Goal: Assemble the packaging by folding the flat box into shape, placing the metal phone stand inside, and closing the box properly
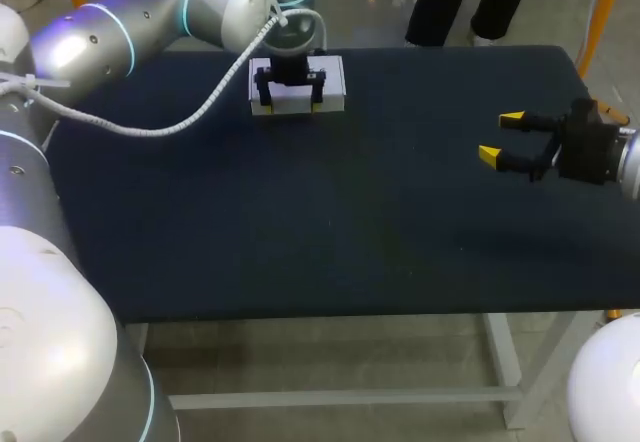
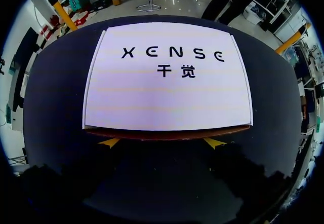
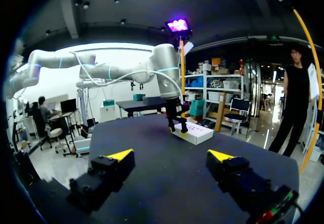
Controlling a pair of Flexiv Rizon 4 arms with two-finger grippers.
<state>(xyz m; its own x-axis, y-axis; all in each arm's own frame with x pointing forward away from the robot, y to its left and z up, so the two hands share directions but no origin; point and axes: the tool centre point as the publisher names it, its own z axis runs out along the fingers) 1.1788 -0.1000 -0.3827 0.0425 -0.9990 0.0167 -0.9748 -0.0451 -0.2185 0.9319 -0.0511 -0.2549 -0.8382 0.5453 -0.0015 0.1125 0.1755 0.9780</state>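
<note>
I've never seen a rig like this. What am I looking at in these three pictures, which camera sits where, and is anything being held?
This robot has a left arm and a right arm working at a dark table. Each arm ends in an end effector, a two-finger clamp with yellow tips. The head view looks down from above and behind the robot. The two round pictures come from cameras on the wrists, looking out along the fingers. A white box lies at the table's far side, printed top up. The left end effector is down at the box with its fingers spread. Both yellow tips sit at the box's near edge, so it is not clamping the box. The right end effector hangs open above the table's right side and holds nothing.
</note>
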